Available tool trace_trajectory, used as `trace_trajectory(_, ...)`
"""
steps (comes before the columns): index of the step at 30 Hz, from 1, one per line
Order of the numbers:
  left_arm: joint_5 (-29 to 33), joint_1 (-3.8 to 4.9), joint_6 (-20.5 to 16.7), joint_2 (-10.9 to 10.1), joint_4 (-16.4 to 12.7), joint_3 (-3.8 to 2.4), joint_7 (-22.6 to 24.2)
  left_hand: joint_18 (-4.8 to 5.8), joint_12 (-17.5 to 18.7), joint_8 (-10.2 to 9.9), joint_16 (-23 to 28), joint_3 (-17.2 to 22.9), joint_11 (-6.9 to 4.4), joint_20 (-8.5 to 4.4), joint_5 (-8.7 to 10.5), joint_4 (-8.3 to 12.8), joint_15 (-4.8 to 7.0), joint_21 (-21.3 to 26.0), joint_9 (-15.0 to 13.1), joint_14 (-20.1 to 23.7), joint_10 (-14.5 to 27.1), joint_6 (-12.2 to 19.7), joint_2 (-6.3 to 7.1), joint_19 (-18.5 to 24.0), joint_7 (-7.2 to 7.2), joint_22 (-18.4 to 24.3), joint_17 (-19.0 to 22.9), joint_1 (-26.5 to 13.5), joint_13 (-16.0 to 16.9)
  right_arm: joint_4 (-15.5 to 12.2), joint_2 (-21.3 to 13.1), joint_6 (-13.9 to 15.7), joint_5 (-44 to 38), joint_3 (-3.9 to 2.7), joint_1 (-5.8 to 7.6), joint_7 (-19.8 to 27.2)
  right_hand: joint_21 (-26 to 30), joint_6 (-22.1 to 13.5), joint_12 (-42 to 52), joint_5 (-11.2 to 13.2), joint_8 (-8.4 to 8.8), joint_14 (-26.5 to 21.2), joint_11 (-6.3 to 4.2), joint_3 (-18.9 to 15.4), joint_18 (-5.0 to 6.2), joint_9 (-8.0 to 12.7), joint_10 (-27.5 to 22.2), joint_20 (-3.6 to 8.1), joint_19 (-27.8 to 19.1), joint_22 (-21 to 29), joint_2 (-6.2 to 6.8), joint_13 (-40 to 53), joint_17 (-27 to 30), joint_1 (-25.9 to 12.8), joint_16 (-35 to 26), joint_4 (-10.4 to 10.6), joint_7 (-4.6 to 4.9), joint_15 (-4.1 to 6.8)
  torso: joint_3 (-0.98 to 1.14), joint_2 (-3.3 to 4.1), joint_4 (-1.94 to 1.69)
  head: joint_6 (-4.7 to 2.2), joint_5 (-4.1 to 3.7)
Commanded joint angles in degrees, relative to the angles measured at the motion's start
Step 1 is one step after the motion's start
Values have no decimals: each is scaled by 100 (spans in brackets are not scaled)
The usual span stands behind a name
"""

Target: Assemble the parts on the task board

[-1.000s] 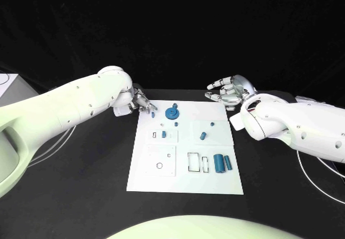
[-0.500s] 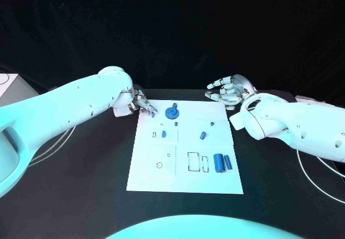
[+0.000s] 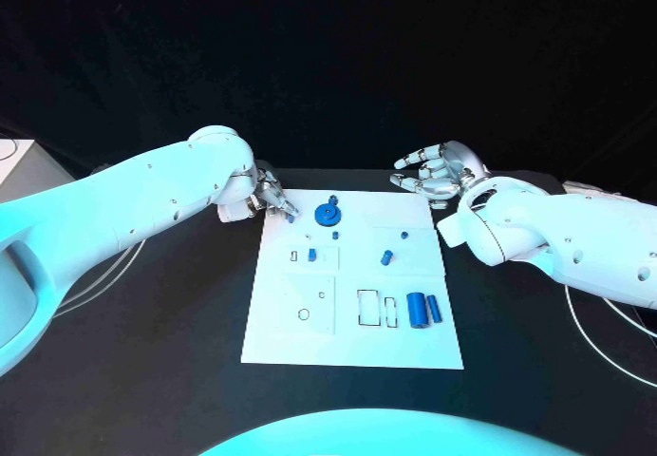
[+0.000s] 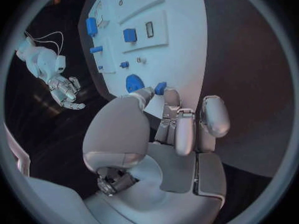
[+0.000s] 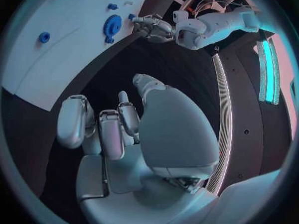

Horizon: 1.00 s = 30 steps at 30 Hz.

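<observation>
At the board's far left corner our left hand has its fingertips right beside a small blue peg, not yet pinching it, just over the white board. Beside that peg lies the blue gear, close but apart from the fingers as far as we can tell. Our right hand hovers off the board's far right corner, fingers curled loosely apart and holding nothing.

Farther down the board we see a short blue piece by a small slot, another one near the middle, a tiny pin beyond it, and two blue cylinders lying on their sides next to rectangular cutouts.

We judge all these parts to be light, rigid plastic with smooth sides, so they should slip or roll easily if nudged. The peg wants a fingertip pinch across its sides, kept upright so its end can meet a hole. The gear is best taken by its rim. The cylinders want opposing fingers around their middles.
</observation>
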State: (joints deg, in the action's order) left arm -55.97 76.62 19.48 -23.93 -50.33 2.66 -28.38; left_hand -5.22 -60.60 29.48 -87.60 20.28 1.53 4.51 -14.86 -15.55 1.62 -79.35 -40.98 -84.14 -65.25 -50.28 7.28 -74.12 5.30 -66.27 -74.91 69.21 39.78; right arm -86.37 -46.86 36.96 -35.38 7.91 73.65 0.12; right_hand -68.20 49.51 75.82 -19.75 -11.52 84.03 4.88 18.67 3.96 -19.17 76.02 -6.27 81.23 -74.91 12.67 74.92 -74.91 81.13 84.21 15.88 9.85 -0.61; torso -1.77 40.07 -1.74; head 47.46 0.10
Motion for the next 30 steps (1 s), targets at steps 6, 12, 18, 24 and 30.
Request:
trace_trajectory(6, 128, 1, 72, 12, -16, -1, 161, 9, -14, 25, -47, 337, -72, -41, 20, 148, 75, -47, -23, -393, 13, -29, -175, -10, -35, -28, -1042, 470, -20, 6, 10, -73, -46, -1, -1, 62, 14, -56, -21, -26, -24, 239, 2, 39, 83, -7, -27, 11, -32, -33, -6, 176, -195, -48, -27, 3, 4, 24, 1, -2, 0, 14, -2)
trace_trajectory(12, 212, 1, 9, -4, -22, -1, 199, 14, 22, 141, -69, 1174, -90, -63, 20, 540, 90, -65, -179, -413, -47, 11, -157, -20, -35, -66, -1088, 762, -40, 12, 12, -77, -46, -1, -1, 62, 13, -63, -11, -32, -36, 239, 2, 59, 82, -11, -19, 12, -28, -35, -6, 181, -197, -54, -28, -4, 3, 25, 0, -5, 0, 18, -3)
trace_trajectory(18, 320, 0, -123, -34, -30, -1, 212, 22, 11, 358, -82, 2167, -84, -58, 14, 938, 88, -100, -475, -426, -127, 44, 36, -46, -27, -122, -1115, 383, -38, 18, 12, -84, -46, -1, -2, 60, 13, -63, -11, -32, -36, 239, 2, 59, 82, -11, -19, 12, -28, -35, -6, 181, -197, -54, -28, -4, 3, 25, 1, -8, -2, 11, 0)
trace_trajectory(24, 439, 1, -252, -129, -166, -1, 198, 24, -29, 416, -91, 2491, -96, -68, -14, 1148, 99, -116, -562, -436, -173, 20, 96, -59, -35, -145, -1135, 190, 11, 28, 9, -99, -46, -1, -2, 51, 19, -64, -9, -35, -40, 239, 2, 63, 83, -12, -18, 12, -29, -31, -6, 181, -197, -57, -29, -5, 3, 25, 2, -21, -7, 5, 6)
trace_trajectory(30, 680, 2, -472, -377, -601, 5, 122, 47, -127, 495, -146, 2956, -134, -99, -136, 1446, 135, -184, -652, -495, -320, -89, 210, -147, -75, -268, -1271, -166, 128, 44, 1, -113, -46, -1, -3, 44, 23, -65, -8, -38, -42, 240, 2, 67, 84, -13, -17, 12, -30, -28, -8, 181, -199, -63, -28, -3, 4, 25, 3, -46, -28, 12, 10)
